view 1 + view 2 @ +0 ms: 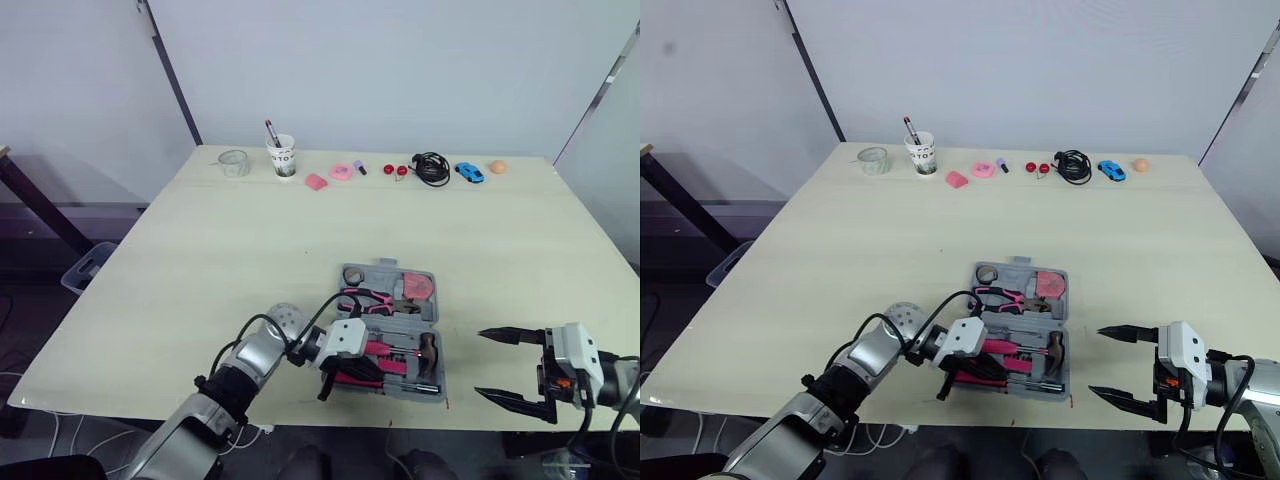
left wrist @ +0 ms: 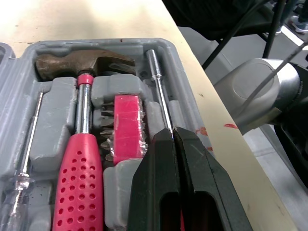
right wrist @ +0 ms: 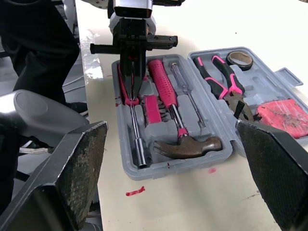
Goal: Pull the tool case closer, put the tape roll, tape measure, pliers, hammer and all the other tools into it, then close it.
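Note:
The grey tool case (image 1: pixel 388 266) lies open near the table's front edge. In it are the hammer (image 3: pixel 187 147) with a pink handle, pink-handled pliers (image 3: pixel 221 82), a tape roll (image 3: pixel 239 58), a pink tape measure (image 3: pixel 284 118), a screwdriver (image 3: pixel 185 91) and a pink bit holder (image 2: pixel 127 125). My left gripper (image 2: pixel 173 132) is shut on the pink handle end of a long nut driver (image 2: pixel 156 82), which lies in the slot along the case's near edge. My right gripper (image 1: pixel 478 362) hangs open and empty to the right of the case.
Along the table's far edge stand a glass jar (image 1: pixel 234 162), a paper cup with a pen (image 1: pixel 284 155), small pink items (image 1: pixel 316 181), a black cable (image 1: pixel 431 167) and a blue toy car (image 1: pixel 469 172). The case lies close to the table's front edge (image 1: pixel 420 420).

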Robot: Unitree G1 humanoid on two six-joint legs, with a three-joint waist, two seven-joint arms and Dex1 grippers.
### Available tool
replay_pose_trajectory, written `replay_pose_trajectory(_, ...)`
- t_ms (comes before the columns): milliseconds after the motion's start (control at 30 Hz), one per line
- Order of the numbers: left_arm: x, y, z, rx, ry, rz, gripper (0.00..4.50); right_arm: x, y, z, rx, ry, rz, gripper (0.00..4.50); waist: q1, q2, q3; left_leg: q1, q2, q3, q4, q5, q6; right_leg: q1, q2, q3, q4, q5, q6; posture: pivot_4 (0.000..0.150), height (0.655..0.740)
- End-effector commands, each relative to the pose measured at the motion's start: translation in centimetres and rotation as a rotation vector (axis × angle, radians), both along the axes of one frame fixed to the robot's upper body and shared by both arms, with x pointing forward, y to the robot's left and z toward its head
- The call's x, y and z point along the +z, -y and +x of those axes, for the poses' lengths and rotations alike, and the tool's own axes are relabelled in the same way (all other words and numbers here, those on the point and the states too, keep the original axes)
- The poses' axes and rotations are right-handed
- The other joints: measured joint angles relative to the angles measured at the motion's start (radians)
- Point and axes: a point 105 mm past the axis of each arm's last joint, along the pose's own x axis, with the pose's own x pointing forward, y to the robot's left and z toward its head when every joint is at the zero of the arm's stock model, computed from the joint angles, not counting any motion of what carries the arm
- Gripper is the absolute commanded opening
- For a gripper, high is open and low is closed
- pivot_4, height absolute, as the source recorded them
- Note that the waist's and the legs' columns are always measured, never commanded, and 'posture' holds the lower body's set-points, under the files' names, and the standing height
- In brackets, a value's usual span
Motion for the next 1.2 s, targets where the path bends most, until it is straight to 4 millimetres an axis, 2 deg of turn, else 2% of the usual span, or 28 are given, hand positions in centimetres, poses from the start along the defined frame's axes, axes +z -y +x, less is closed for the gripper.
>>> replay_pose_trajectory(33,-0.6,-0.4,-0.4,0.04,-0.047,-0.017,0.09,0.9,0.0,0.3,-0.028,0.041,0.027,4.5,0.0,0.001,-0.001,0.0,0.0,0.0,0.0,0.0,0.0,0.0,0.0,0.0,0.0,0.0,0.0,0.15,0.74)
replay_pose_trajectory(167,2.9,-0.3,0.8,0.123,-0.027,-0.196,0.09,1.1,0.5,1.2,-0.124,0.045,0.085,4.5,-0.001,0.001,-0.001,0.0,0.0,0.0,0.0,0.0,0.0,-0.001,0.0,0.0,0.001,0.0,0.0,0.15,0.74)
replay_pose_trajectory(300,5.7,-1.7,1.6,0.209,0.001,-0.301,0.09,1.3,1.1,2.4,-0.242,0.054,0.135,4.5,-0.001,0.001,-0.001,-0.001,0.001,-0.001,0.0,0.0,0.0,-0.001,0.0,0.0,0.001,0.0,0.0,0.15,0.74)
replay_pose_trajectory(433,8.2,-5.3,2.5,0.43,0.017,-0.412,0.09,0.7,2.5,3.6,-0.413,0.054,0.156,4.5,-0.006,0.001,-0.001,-0.001,0.001,-0.001,0.0,0.0,0.0,-0.001,0.0,0.0,0.001,0.0,0.0,0.15,0.74)
replay_pose_trajectory(567,8.4,-8.1,2.5,0.602,0.023,-0.438,0.09,-0.2,3.5,3.6,-0.507,0.028,0.191,4.5,-0.005,0.002,-0.001,0.0,0.001,-0.002,-0.001,0.0,0.0,-0.002,0.0,0.0,0.002,0.0,0.0,0.15,0.74)
replay_pose_trajectory(667,7.7,-10.5,2.3,0.736,0.037,-0.427,0.85,-1.0,4.3,3.2,-0.557,0.021,0.181,4.5,-0.001,0.002,-0.001,0.0,0.001,-0.001,-0.001,0.0,0.0,-0.002,0.0,0.0,0.001,0.0,0.0,0.15,0.74)
replay_pose_trajectory(767,7.0,-12.9,2.0,0.865,0.046,-0.419,2.39,-1.6,5.3,2.8,-0.612,0.016,0.178,4.5,-0.001,0.002,-0.001,0.0,0.001,-0.001,-0.001,0.0,0.0,-0.002,-0.001,0.0,0.001,0.0,0.0,0.15,0.74)
replay_pose_trajectory(867,6.3,-15.2,1.3,0.98,0.062,-0.4,3.71,-2.3,6.3,2.1,-0.66,0.007,0.174,4.5,-0.002,0.002,-0.001,0.0,0.002,-0.001,-0.001,0.0,0.0,-0.002,-0.001,0.0,0.001,0.0,0.0,0.15,0.74)
replay_pose_trajectory(933,5.9,-16.6,0.7,1.047,0.063,-0.389,4.44,-2.7,6.8,1.5,-0.683,0.0,0.172,4.5,-0.002,0.002,-0.001,0.0,0.002,-0.001,-0.002,0.0,0.0,-0.002,-0.001,0.0,0.001,0.0,0.0,0.15,0.74)
replay_pose_trajectory(1033,5.2,-18.6,-0.6,1.144,0.062,-0.37,4.44,-3.1,7.8,0.4,-0.733,-0.005,0.175,4.5,-0.003,0.002,-0.001,0.001,0.002,-0.001,-0.002,0.0,0.0,-0.002,-0.001,0.001,0.001,-0.002,-0.004,0.15,0.74)
replay_pose_trajectory(1200,4.5,-20.5,-2.5,1.259,0.056,-0.354,4.44,-3.6,9.1,-0.9,-0.795,-0.006,0.171,4.5,-0.003,0.002,-0.001,0.001,0.003,-0.001,-0.002,0.0,0.0,-0.002,-0.001,0.001,0.001,-0.002,-0.004,0.15,0.74)
